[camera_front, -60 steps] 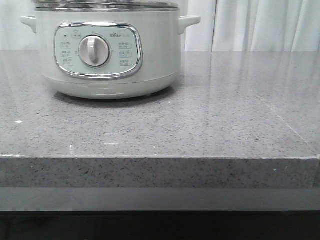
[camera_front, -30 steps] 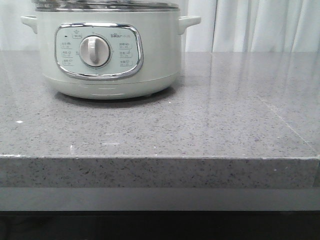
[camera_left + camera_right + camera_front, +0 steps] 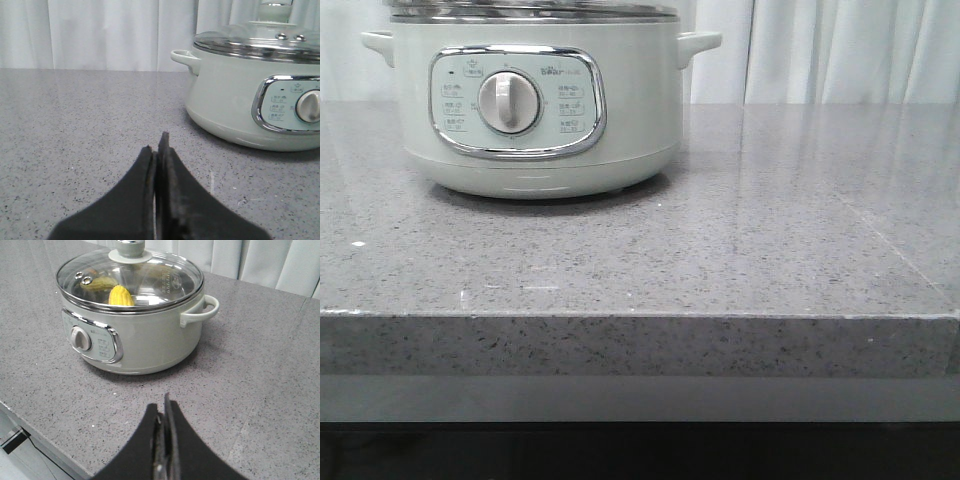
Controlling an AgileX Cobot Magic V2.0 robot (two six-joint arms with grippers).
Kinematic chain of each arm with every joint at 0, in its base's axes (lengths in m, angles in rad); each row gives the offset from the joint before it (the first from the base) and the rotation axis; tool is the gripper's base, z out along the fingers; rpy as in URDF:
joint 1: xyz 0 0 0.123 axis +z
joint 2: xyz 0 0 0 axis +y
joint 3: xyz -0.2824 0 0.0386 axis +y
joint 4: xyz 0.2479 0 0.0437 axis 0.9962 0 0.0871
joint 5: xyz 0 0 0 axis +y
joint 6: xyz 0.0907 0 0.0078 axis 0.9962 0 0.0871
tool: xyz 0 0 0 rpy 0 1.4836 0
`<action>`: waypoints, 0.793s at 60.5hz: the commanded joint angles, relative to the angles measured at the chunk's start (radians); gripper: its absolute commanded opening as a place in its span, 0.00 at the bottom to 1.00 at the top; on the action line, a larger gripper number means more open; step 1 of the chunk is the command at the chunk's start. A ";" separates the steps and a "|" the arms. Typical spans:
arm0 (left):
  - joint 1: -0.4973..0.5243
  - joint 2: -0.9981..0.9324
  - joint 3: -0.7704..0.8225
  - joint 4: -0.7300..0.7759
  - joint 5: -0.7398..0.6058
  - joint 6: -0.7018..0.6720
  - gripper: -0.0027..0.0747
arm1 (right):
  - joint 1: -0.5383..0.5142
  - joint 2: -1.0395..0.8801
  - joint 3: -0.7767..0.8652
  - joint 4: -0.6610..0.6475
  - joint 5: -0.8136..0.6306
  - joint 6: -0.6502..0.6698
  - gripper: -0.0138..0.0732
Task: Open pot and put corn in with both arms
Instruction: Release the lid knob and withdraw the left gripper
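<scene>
Front view, pot: the pot (image 3: 535, 105) stands on the grey speckled counter (image 3: 720, 250), toward its far left part, with the control panel (image 3: 517, 102) and round dial (image 3: 509, 102) facing the camera. The steel-rimmed lid (image 3: 532, 11) sits on top. White curtains (image 3: 840, 50) hang behind. No arm or gripper shows here.

Left wrist view, left gripper: the left gripper (image 3: 159, 150) is held low and about level over the counter, pointing across it toward the curtains. Its two black fingers (image 3: 140, 185) are pressed together, with nothing between them.

Left wrist view, pot: it stands ahead of the fingertips and off to one side, well apart, lid on, one side handle (image 3: 186, 59) turned toward the fingers.

Right wrist view, right gripper: the right gripper (image 3: 164, 407) is raised above the counter and tilted downward. Its fingers (image 3: 180, 450) are pressed together and empty.

Right wrist view, pot: it sits beyond the fingertips, apart from them, one handle (image 3: 201, 311) showing.

Right wrist view, corn: the corn (image 3: 121, 295) is seen through the glass lid, inside the pot, beside a darker greenish item (image 3: 101, 283) I cannot identify.
</scene>
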 commanded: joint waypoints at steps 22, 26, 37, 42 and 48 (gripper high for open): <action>0.052 -0.021 0.075 0.005 -0.247 -0.027 0.01 | -0.004 -0.001 -0.027 0.002 -0.070 -0.001 0.08; 0.061 -0.021 0.075 0.005 -0.247 -0.027 0.01 | -0.004 -0.001 -0.027 0.002 -0.070 -0.001 0.08; 0.061 -0.021 0.075 0.005 -0.247 -0.027 0.01 | -0.004 -0.001 -0.027 0.002 -0.070 -0.001 0.08; 0.061 -0.021 0.075 0.005 -0.247 -0.027 0.01 | -0.004 -0.001 -0.027 0.002 -0.070 -0.001 0.08; 0.061 -0.020 0.075 0.005 -0.247 -0.027 0.01 | -0.004 -0.001 -0.027 0.002 -0.070 -0.001 0.08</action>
